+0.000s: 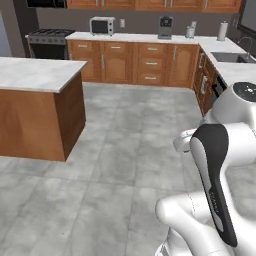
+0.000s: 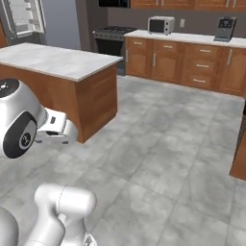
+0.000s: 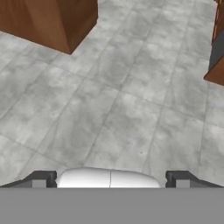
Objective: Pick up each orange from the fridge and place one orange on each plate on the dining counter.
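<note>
My gripper [image 3: 111,181] hangs above the bare grey tiled floor, open, with its two dark fingertips [image 3: 41,179] far apart and nothing between them. The fridge [image 2: 24,17] stands far off at the back left, its white inside and door bins showing. The oranges and the plates are out of view. A counter with a marbled top and brown wooden sides [image 1: 35,75] [image 2: 57,60] stands to the left of the arm. Its visible top is bare, and I cannot tell whether it is the dining counter.
Wooden cabinets [image 1: 135,62] run along the back wall with a microwave [image 1: 101,25], a stove [image 1: 48,42] and a coffee machine [image 1: 165,27]. More cabinets with a sink [image 1: 230,57] line the right side. The wooden corner of the marbled counter [image 3: 72,26] is close ahead on the left.
</note>
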